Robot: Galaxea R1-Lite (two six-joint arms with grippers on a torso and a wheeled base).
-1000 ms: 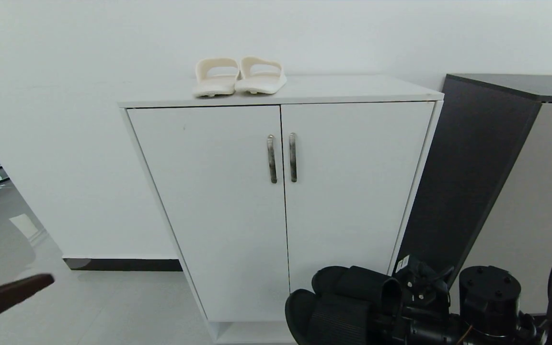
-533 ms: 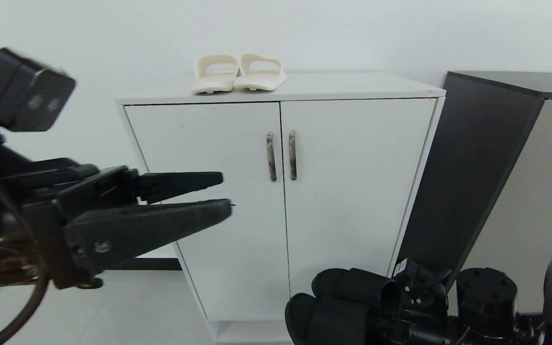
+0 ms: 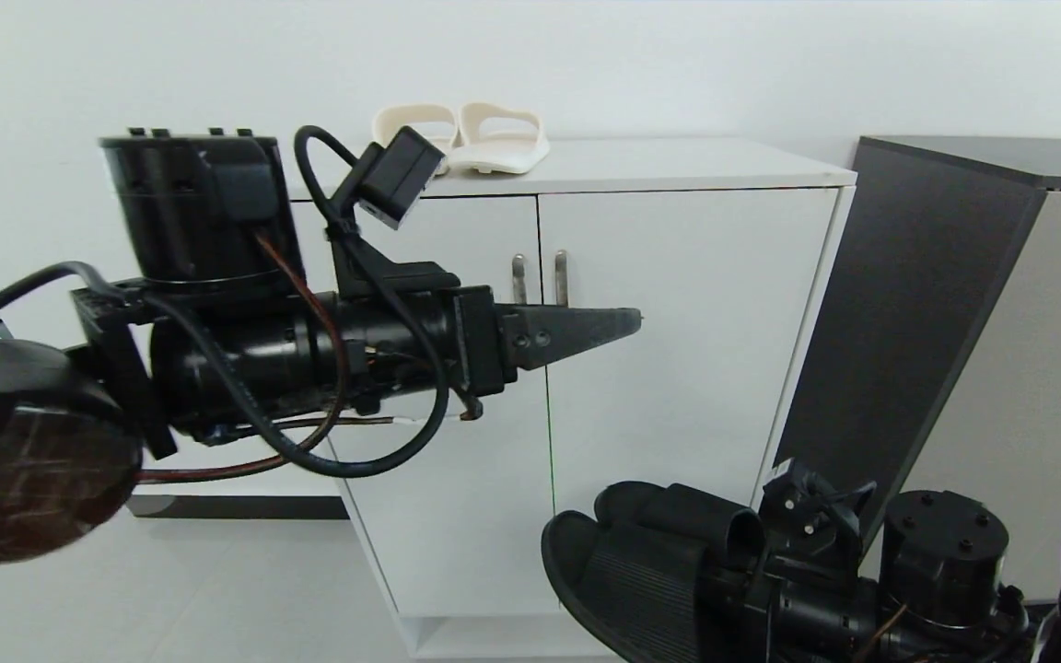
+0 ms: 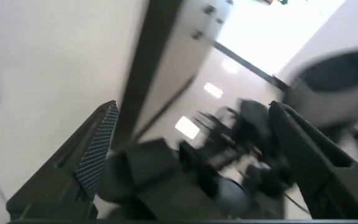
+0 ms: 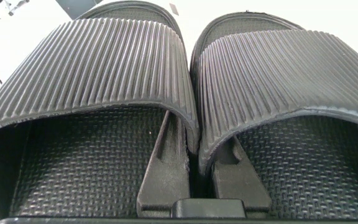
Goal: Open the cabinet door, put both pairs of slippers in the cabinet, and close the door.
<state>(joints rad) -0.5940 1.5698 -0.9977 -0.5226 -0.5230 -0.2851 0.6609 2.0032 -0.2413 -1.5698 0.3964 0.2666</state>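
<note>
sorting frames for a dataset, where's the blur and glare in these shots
Left wrist view: background motion-smeared, the left hand sharp, with a blown-out bright patch behind it. Head view: evenly lit, no glare, the cabinet edges clean. Right wrist view: the black slippers show clear ribs, with blown-out white in the upper corners.

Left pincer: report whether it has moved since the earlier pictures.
Yes. The left pincer has swept rightward across the cabinet's left door, its tips now past the handles.
</note>
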